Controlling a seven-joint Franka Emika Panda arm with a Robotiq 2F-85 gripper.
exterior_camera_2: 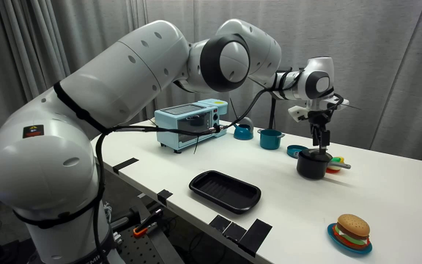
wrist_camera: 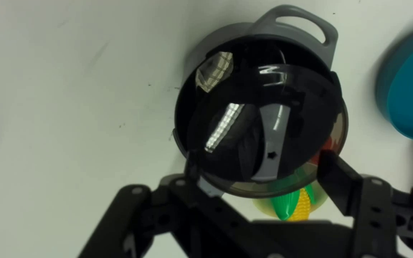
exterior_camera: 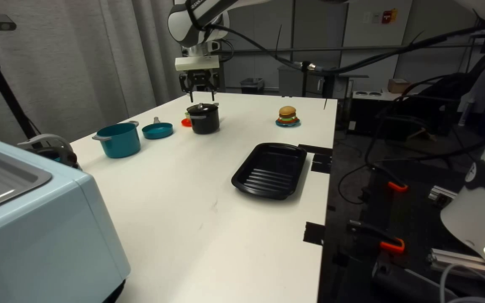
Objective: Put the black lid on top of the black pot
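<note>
One glossy round lid (wrist_camera: pixel 271 136) overhangs the black pot (exterior_camera_2: pixel 310 168).

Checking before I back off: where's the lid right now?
In an exterior view, left of centre, the lid sits on the black pot, beneath the gripper and right of the teal pan.

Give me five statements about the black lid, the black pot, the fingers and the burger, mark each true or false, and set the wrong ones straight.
1. The black lid has a grey knob. True.
2. The black lid is over the teal pot. False: it is over the black pot.
3. The fingers stand apart. True.
4. The burger sits on a teal plate. True.
5. The black pot stands in the ridged pan. False: it stands on the white table.
</note>
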